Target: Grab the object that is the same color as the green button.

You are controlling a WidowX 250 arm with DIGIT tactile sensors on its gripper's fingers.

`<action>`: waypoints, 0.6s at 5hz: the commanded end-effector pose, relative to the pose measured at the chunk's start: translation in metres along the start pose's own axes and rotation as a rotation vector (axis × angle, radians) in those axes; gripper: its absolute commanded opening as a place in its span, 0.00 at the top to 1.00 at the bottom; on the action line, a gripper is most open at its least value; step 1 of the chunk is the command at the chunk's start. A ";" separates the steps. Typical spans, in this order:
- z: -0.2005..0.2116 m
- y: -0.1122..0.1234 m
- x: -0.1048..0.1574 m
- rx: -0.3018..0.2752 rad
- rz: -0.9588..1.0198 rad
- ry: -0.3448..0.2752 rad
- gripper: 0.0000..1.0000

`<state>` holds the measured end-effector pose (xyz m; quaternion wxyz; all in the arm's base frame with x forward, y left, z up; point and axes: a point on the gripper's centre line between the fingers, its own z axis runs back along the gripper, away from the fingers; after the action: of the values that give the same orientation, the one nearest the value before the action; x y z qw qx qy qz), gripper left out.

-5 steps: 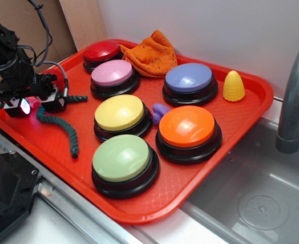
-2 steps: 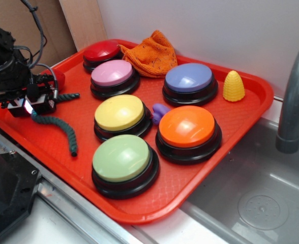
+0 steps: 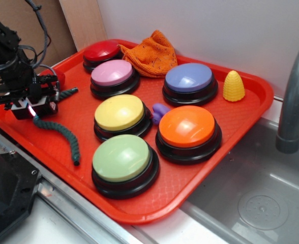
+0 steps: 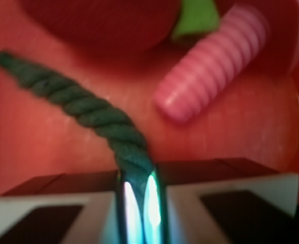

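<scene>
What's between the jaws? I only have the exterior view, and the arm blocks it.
Observer: The wrist view shows the rope running straight into the gripper, pinched between both fingers. The jaws are closed on it.
Operator: Anything else close by?
Observer: A pink ribbed piece lies on the tray just past the fingers, beside the rope but not touching it.
</scene>
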<state>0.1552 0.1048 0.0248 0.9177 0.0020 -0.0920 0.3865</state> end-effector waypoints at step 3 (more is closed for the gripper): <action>0.151 -0.096 0.033 0.000 -0.220 0.031 1.00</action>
<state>0.2180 0.0463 0.1730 0.9558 0.0076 -0.0578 0.2881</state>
